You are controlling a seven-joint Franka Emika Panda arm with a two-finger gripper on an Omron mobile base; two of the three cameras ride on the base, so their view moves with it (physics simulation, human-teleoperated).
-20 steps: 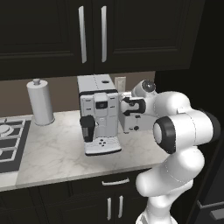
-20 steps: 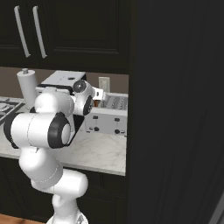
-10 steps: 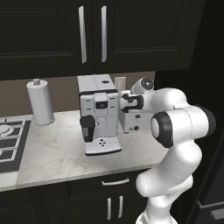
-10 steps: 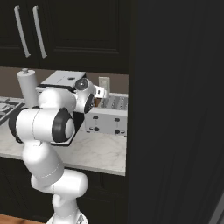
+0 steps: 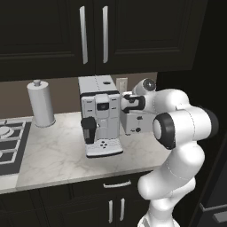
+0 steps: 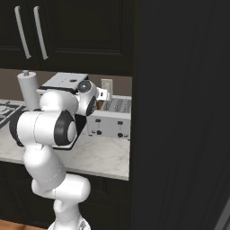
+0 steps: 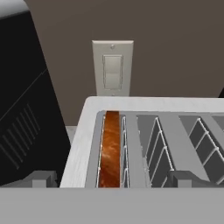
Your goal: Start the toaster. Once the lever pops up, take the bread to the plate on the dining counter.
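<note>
Figure. The toaster (image 6: 111, 119) stood on the marble desk (image 5: 57, 155) at 3 o'clock of the coffee machine (image 5: 101, 116), close beside it, with a wall switch (image 7: 112, 67) behind. The bread (image 7: 110, 148) sat on edge in the toaster's leftmost slot, its brown crust showing between the wire guides; the other slots appeared vacant. The claw (image 7: 109, 180) hovered above the toaster's near edge, its fingers spread wide, one tip (image 7: 40, 179) at 8 o'clock of the bread and the other at 4 o'clock; nothing was held. A paper towel roll (image 5: 41, 103) stood at 9 o'clock of the coffee machine.

Risk, as a judgement: the lever was not seen from above, so a descent aimed by the slots alone could land the fingers on the toaster's top or on the bread instead of the lever. The coffee machine's dark side lay close to the hand, and a sideways swing could strike it. Reaching for the slice before toasting finished would break the required order.

Compared with one second before, the elbow had barely moved, and the hand remained over the toaster.
</note>
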